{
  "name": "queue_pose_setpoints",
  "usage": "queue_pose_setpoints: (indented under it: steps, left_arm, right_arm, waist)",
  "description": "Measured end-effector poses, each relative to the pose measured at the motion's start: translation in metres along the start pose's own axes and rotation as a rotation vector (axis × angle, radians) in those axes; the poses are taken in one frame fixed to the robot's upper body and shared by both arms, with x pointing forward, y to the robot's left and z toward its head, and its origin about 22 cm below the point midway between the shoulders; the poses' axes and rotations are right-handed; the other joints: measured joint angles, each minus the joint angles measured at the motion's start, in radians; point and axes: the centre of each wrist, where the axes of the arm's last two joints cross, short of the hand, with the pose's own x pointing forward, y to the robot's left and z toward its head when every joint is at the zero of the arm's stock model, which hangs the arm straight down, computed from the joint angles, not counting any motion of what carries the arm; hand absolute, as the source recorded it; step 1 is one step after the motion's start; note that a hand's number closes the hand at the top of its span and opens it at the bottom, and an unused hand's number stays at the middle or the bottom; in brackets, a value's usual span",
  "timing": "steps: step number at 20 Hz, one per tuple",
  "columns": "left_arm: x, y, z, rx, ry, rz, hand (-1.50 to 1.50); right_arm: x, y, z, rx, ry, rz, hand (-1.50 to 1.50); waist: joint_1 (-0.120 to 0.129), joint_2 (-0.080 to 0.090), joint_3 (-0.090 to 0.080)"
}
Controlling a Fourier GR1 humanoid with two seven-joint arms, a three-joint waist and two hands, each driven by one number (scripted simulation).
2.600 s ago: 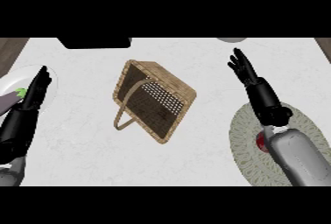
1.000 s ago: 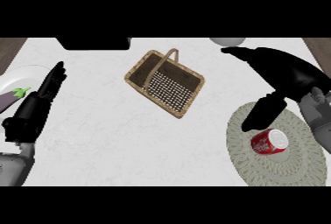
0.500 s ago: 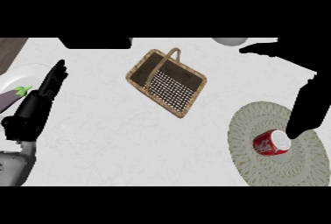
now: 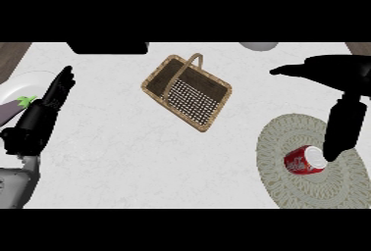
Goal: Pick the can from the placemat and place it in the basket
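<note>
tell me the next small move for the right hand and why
Probably curl the right hand around the can. The can stands upright on the placemat, and the hand's fingers reach down to its pale end without wrapping it yet. The basket sits apart, up and to the left, so a grasp has to come before any carrying.

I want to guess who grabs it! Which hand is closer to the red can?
The right hand. Its fingers reach down to the top edge of the can on the placemat. The left hand rests far off at the counter's left side, beyond the basket.
</note>
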Motion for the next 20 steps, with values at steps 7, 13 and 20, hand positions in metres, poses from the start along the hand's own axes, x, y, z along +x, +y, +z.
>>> queue_pose_setpoints:
  steps: [7, 13, 20]
  left_arm:
    - [0.005, -0.003, 0.000, 0.005, 0.001, 0.002, 0.00]
    - [-0.003, -0.006, 0.004, 0.007, -0.004, 0.004, 0.00]
    - [-0.001, -0.012, 0.007, 0.005, -0.007, 0.002, 0.00]
  right_arm:
    - [-0.012, 0.030, -0.025, 0.094, 0.064, 0.052, -1.50]
    - [-0.025, 0.055, -0.037, 0.121, 0.112, 0.088, -1.50]
    - [-0.042, 0.077, -0.045, 0.104, 0.142, 0.099, -1.50]
  waist:
    - [0.001, 0.000, 0.000]
    - [-0.002, 0.000, 0.001]
    - [-0.002, 0.000, 0.001]
